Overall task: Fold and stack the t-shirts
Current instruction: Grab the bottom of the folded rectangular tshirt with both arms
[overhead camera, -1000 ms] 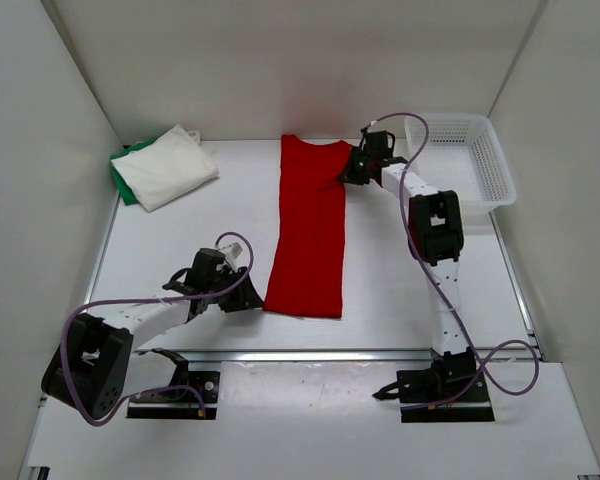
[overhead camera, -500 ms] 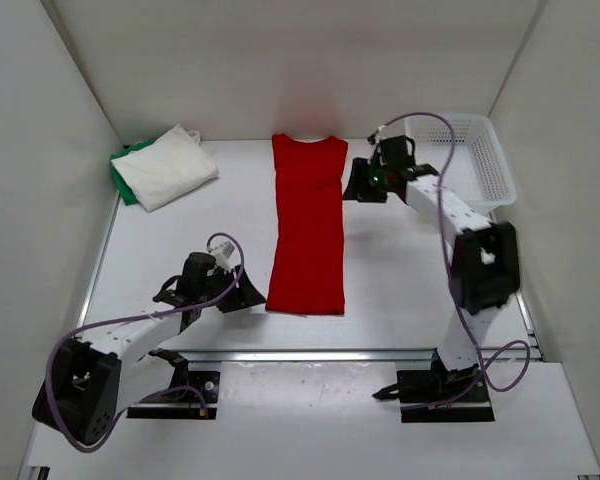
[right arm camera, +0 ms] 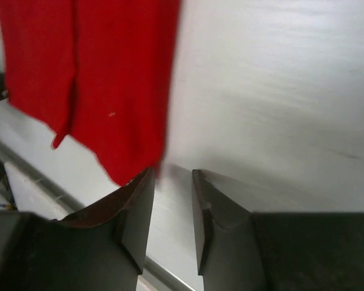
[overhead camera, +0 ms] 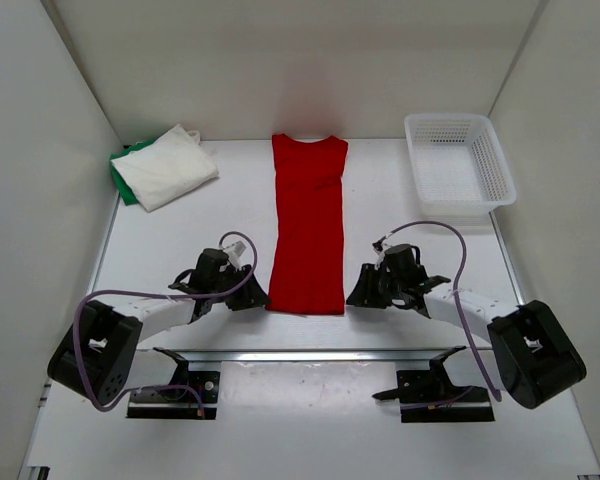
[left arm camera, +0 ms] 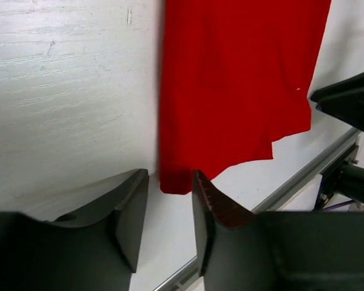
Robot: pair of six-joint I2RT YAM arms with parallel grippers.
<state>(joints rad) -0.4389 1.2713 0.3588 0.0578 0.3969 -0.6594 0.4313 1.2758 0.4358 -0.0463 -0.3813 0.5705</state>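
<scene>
Flanking one red t-shirt [overhead camera: 308, 225], left claw [overhead camera: 254, 300] and right claw [overhead camera: 356, 298] sit narrowly parted.

Links [overhead camera: 145, 312] are white, joints [overhead camera: 90, 355] black, cables [overhead camera: 435, 223] purple, left gripper [left arm camera: 168, 179] and right gripper [right arm camera: 173, 176] black.

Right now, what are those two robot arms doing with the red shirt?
They are folding t-shirts. The red t-shirt lies on the table as a long narrow strip. The left pincer sits at its near left corner and the right pincer at its near right corner, both open, neither gripping the cloth yet. A folded white t-shirt rests on a green t-shirt in the far left corner.
</scene>
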